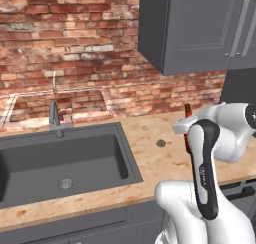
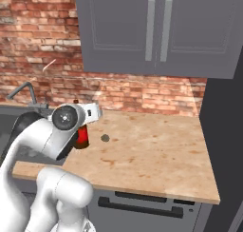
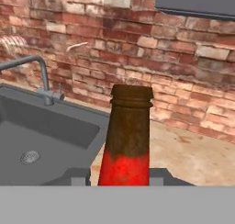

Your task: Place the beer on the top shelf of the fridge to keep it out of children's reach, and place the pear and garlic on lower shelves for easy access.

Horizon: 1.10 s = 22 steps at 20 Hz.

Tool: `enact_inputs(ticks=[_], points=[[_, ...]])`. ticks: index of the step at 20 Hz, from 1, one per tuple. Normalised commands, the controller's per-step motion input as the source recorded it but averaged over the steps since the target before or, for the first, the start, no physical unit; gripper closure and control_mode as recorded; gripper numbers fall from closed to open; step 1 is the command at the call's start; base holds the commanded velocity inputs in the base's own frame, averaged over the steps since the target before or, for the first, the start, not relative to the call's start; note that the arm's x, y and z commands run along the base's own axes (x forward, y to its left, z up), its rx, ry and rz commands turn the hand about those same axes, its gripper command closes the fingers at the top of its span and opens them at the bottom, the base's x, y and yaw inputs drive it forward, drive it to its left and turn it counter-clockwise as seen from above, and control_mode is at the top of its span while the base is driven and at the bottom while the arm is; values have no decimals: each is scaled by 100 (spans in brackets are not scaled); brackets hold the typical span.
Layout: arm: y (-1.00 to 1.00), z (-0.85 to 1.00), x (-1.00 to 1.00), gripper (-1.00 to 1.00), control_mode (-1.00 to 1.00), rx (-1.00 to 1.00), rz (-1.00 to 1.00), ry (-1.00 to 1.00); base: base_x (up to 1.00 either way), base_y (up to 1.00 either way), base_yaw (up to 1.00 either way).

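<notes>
My jaws [image 3: 124,179] sit either side of the beer [image 3: 126,140] at its red label band; fingertips barely show beside the glass, can't tell if I'm actually clamped on it. Left to right in the left base view: faucet [image 1: 54,118] at the back of the dark sink [image 1: 60,160], then the speckled tabletop [image 1: 150,153], a small grey round object [image 1: 161,143] lying on it, then the beer's neck [image 1: 188,110] poking up upright just behind my wrist, near the tabletop's middle. In the right base view the bottle's red lower part [image 2: 82,137] shows below my wrist, the grey object [image 2: 105,138] just right of it. Grey wall cupboards [image 2: 156,31] overhead, brick wall [image 1: 65,48] behind, the fridge's dark side [image 2: 223,131] at far right.
</notes>
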Motion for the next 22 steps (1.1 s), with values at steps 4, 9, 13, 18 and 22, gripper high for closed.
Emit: enact_inputs(ticks=[4, 9, 13, 18, 22], points=[[29, 81, -29, 100, -100, 0, -37, 1, 0, 0, 0], [-2, 50, -7, 100, -100, 0, -16, 3, 0, 0, 0], [-25, 0, -18, 100, -100, 0, 0, -5, 0, 0, 0], [-5, 5, -42, 100, -100, 0, 0, -12, 0, 0, 0], [4, 42, -36, 100, -100, 0, 0, -5, 0, 0, 0]])
